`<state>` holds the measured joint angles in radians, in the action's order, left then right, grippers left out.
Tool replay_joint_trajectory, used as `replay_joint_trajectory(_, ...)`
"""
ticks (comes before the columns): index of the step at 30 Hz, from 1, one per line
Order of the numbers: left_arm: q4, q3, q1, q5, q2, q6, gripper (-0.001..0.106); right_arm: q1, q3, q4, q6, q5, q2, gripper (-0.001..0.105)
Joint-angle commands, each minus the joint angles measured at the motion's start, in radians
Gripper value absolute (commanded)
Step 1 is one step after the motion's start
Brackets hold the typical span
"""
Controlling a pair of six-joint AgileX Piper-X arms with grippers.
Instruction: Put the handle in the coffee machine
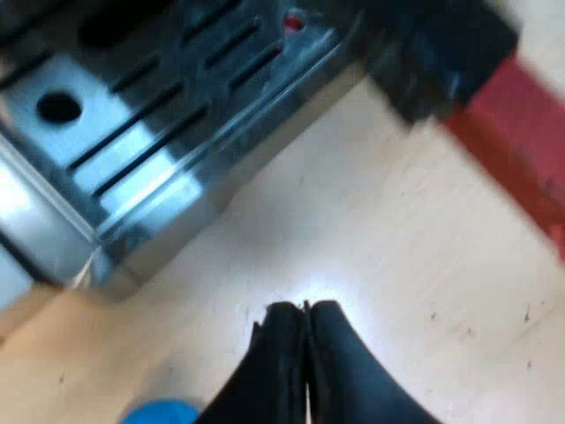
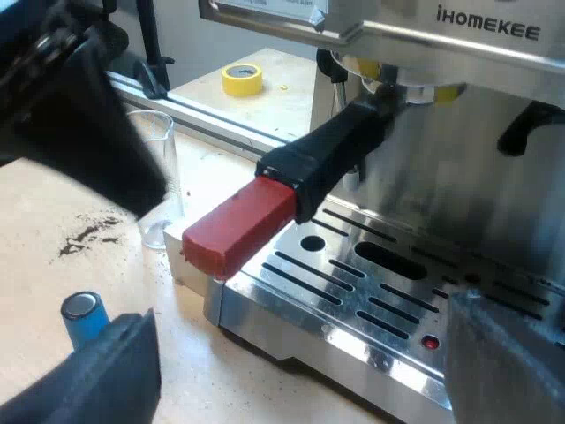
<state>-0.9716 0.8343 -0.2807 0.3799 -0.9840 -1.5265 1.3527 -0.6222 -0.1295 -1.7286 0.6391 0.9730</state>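
The metal holder sits in the espresso machine's (image 2: 459, 159) front, under the brew head. Its dark handle (image 2: 331, 150) slants out over the drip tray (image 2: 353, 291) and ends in a red tip (image 2: 237, 225). My right gripper (image 2: 300, 353) is open, with one finger on each side of the tray and nothing between them. My left gripper (image 1: 305, 309) is shut on nothing, low over the wooden table beside the tray (image 1: 132, 132). The handle's red end (image 1: 521, 132) is blurred above and beyond it.
A measuring glass (image 2: 159, 177) stands at the tray's corner, with spilled coffee grounds (image 2: 88, 231) on the table beside it. A blue tamper (image 2: 84, 318) lies near my right gripper's left finger. A yellow tape roll (image 2: 241, 79) rests on the far bench. My left arm (image 2: 79, 115) looms by the glass.
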Motion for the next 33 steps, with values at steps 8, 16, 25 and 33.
replay_joint_trajectory(8, -0.010, -0.051, 0.156, -0.010, 0.268, 0.037, 0.009, -0.108, -0.055, 0.014, 0.051, -0.203, -0.006, 0.068)
replay_joint_trajectory(16, -0.023, -0.029, 0.180, -0.094, 0.345, 0.037, 0.066, -0.202, -0.181, 0.255, 0.051, -0.305, -0.006, 0.069)
replay_joint_trajectory(25, -0.025, 0.128, 0.180, -0.096, 0.348, 0.035, 0.070, -0.279, -0.345, 0.499, 0.046, -0.306, -0.006, 0.069)
replay_joint_trajectory(33, 0.054, 0.274, 0.180, -0.096, 0.348, 0.014, 0.070, -0.392, -0.525, 0.755, 0.035, -0.306, -0.006, 0.069)
